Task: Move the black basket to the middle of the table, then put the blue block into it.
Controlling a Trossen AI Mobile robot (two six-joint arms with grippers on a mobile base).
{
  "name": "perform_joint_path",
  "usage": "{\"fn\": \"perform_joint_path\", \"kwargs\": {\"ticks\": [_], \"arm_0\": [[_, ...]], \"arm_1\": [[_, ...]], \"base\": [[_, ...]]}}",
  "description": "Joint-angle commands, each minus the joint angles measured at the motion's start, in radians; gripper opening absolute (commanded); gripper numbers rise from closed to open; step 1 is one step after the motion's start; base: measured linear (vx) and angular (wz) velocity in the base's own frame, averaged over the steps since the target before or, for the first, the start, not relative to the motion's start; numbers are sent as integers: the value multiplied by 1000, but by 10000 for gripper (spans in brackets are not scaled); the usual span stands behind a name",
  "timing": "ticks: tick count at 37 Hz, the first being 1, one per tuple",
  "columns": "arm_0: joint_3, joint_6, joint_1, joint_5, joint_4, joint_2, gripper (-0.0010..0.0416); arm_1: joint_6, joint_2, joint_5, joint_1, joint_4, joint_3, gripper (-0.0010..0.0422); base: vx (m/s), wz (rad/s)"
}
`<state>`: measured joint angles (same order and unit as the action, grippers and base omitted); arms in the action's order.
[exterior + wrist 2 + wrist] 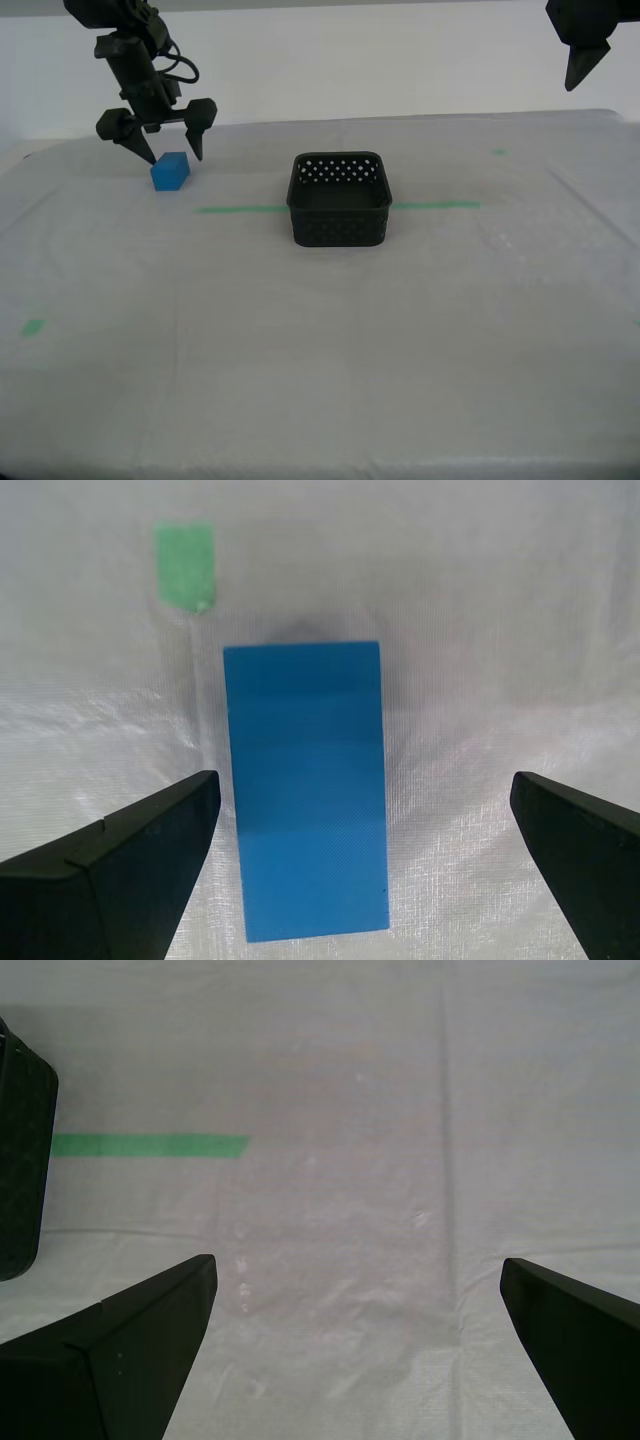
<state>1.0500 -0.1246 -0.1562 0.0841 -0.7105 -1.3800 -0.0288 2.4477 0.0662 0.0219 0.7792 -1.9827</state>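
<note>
The blue block (170,172) lies on the table (300,350) at the exterior view's far left. My second gripper (175,157) hangs open just above it, a finger on either side and neither touching. In the second wrist view the blue block (305,790) lies between the spread fingers of my second gripper (365,785). The black basket (339,200) stands upright and empty on the green tape line near the table's middle. My first gripper (578,70) hangs high at the exterior view's upper right. It is open over bare sheeting (358,1265), with the basket's edge (20,1150) off to one side.
A long green tape line (240,210) runs across the table under the basket and shows beside it in the first wrist view (150,1145). Small green marks lie near the block (186,565), at the exterior view's left front (33,327) and far right (498,152).
</note>
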Motion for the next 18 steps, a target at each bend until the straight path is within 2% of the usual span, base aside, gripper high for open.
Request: {"fn": "perform_joint_path", "kwargs": {"ticks": [1,8,18], "arm_0": [[1,0,0,3,0,0,398],[1,0,0,3,0,0,399],[1,0,0,3,0,0,398]], "arm_1": [[-2,4,-15,-1,8,1,401],[11,4,-35,-2,23,5,401],[11,4,-40,0,13,24,401]], "base": [[0,0],[0,0],[0,0]]}}
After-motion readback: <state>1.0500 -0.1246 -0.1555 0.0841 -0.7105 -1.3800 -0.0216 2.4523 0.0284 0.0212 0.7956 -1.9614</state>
